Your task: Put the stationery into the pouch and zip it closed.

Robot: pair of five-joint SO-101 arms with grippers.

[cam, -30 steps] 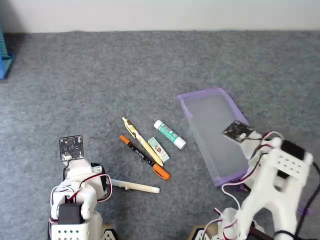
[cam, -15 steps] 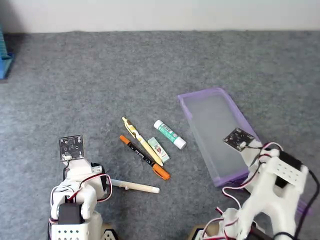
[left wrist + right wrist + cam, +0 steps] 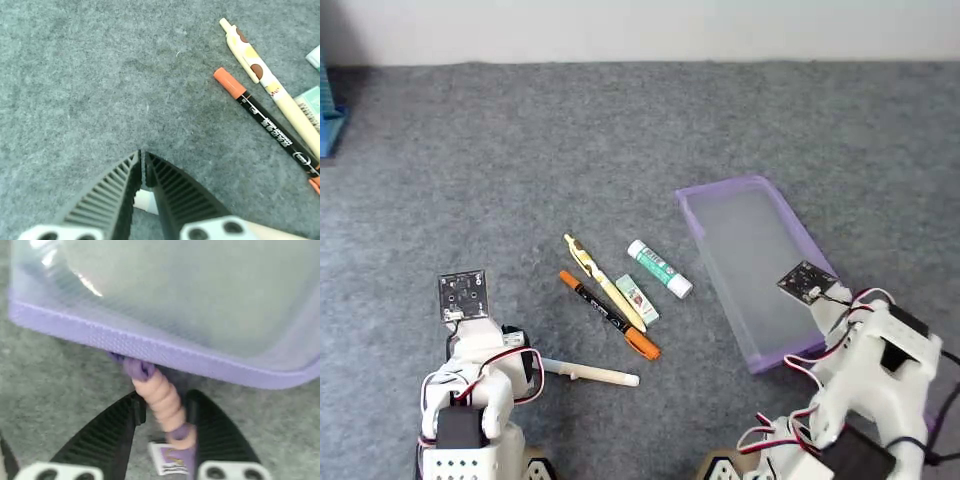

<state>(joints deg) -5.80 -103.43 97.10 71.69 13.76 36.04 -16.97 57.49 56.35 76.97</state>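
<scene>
High camera looks down over the tabletop [image 3: 520,150]; left wrist camera closely shares its pens [image 3: 270,127], right wrist its pouch [image 3: 175,300].

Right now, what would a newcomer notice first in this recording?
The translucent purple pouch lies on the grey carpet at the right, with the right gripper at its peach coiled zip pull. Next comes the stationery loose in the middle: a spotted yellow pen, an orange-capped marker and a glue stick, all outside the pouch.
</scene>
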